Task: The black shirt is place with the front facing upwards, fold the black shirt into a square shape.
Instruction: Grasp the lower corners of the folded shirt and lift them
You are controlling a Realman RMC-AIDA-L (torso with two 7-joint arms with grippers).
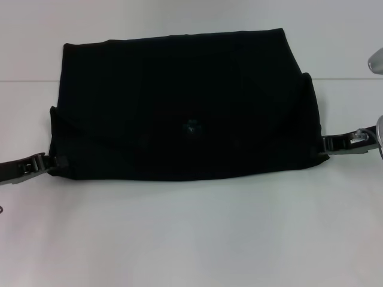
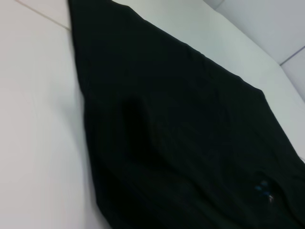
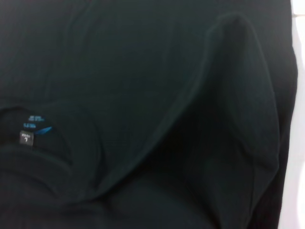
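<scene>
The black shirt lies folded into a wide rectangle on the white table, its small blue neck label facing up near the front middle. My left gripper meets the shirt's near left corner, and my right gripper meets its right edge. Both look shut on the cloth. In the left wrist view the shirt has a crease running toward the camera. In the right wrist view the shirt rises in a ridge toward the camera beside the label.
A seam in the table runs across beneath the shirt. Part of a grey metal object shows at the right edge. White tabletop stretches in front of the shirt.
</scene>
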